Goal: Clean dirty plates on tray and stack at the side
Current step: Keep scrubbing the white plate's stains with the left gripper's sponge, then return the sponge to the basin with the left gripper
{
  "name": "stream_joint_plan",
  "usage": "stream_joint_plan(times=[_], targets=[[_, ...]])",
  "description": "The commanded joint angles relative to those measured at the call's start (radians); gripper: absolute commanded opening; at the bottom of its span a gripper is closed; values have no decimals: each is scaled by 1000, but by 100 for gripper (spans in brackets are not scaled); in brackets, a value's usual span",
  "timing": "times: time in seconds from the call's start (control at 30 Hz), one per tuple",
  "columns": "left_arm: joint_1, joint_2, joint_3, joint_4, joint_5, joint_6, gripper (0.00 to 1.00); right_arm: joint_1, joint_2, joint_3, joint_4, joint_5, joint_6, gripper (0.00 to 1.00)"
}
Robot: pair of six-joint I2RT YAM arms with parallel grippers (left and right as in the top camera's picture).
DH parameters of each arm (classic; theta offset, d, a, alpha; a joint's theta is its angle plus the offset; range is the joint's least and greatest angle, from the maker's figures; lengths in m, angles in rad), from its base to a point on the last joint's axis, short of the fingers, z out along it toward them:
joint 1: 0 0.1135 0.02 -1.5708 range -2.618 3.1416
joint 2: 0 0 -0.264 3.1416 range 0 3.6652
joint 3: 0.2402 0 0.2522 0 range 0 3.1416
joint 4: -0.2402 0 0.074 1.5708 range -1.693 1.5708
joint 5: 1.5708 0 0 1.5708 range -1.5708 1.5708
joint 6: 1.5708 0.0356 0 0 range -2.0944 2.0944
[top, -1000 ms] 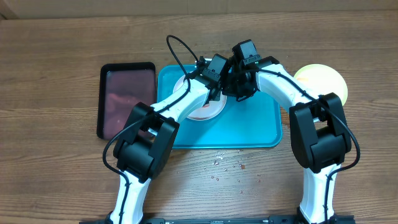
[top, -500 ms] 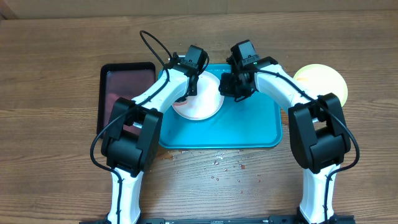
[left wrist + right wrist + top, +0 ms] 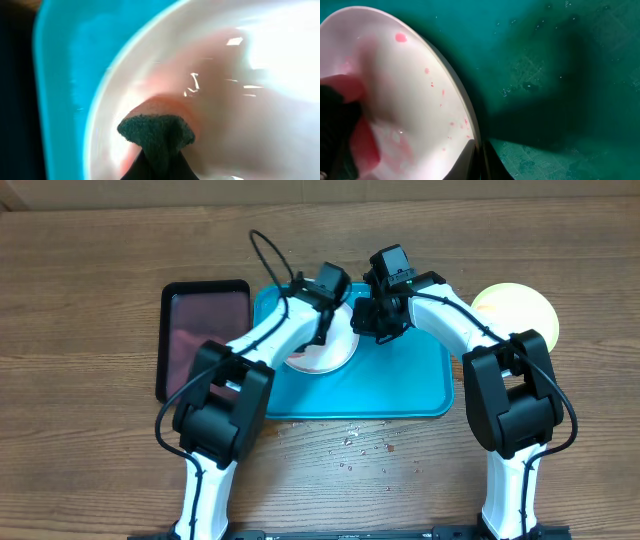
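You have the white plate (image 3: 338,352) lying toward the tray's (image 3: 400,385) 10 o'clock corner, its inside wet with pink smears and red specks. The turquoise tray lies flat on the table (image 3: 100,480). The pale yellow plate (image 3: 520,310) sits off the tray, at its 2 o'clock.

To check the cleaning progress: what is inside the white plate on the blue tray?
A dark scrubbing pad presses on the white plate, in a pink sauce film; red specks lie near its rim. Overhead, the left arm covers part of the plate, so that part cannot be judged.
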Motion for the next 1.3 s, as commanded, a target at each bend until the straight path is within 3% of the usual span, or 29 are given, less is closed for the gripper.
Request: stream_joint_plan(times=[0.0,0.53,0.97,1.27], targets=[[-36,130,-81,23,253,60,4,-10,0,6,9,6,11,4],[-15,130,-81,227,279,119,4,-10,0,6,8,6,11,4],[104,125,-71,9,282,160,4,-21,0,6,5,6,11,4],[105,56,23,-60,279,178,4,-25,0,6,5,6,11,4]])
